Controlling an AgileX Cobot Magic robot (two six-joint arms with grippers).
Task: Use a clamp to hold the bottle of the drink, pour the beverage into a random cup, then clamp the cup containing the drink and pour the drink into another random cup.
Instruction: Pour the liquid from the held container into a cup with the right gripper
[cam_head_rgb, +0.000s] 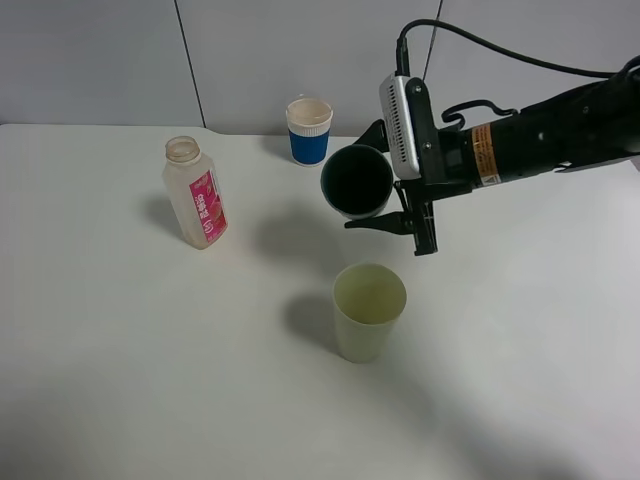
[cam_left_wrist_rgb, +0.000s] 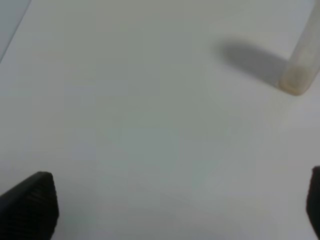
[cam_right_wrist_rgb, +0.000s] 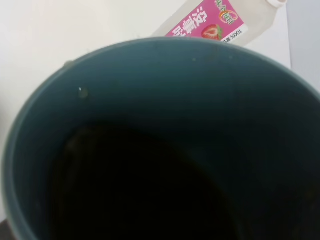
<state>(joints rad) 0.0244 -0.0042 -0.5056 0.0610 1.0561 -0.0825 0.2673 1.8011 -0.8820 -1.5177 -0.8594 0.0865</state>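
The bottle (cam_head_rgb: 197, 193) stands upright and uncapped at the table's left, pink label facing front. My right gripper (cam_head_rgb: 388, 182) is shut on the teal cup (cam_head_rgb: 356, 180), holding it tipped on its side in the air with its mouth toward the front. The pale yellow-green cup (cam_head_rgb: 369, 311) stands upright on the table just below and in front of it. In the right wrist view the teal cup (cam_right_wrist_rgb: 160, 150) fills the frame, dark inside, with the bottle's label (cam_right_wrist_rgb: 210, 22) beyond its rim. My left gripper (cam_left_wrist_rgb: 172, 210) is open over bare table, apart from the bottle's base (cam_left_wrist_rgb: 297, 80).
A white cup with a blue band (cam_head_rgb: 309, 130) stands upright at the back of the white table (cam_head_rgb: 120, 350), behind the teal cup. A grey wall runs along the table's far edge. The left arm is out of the exterior high view.
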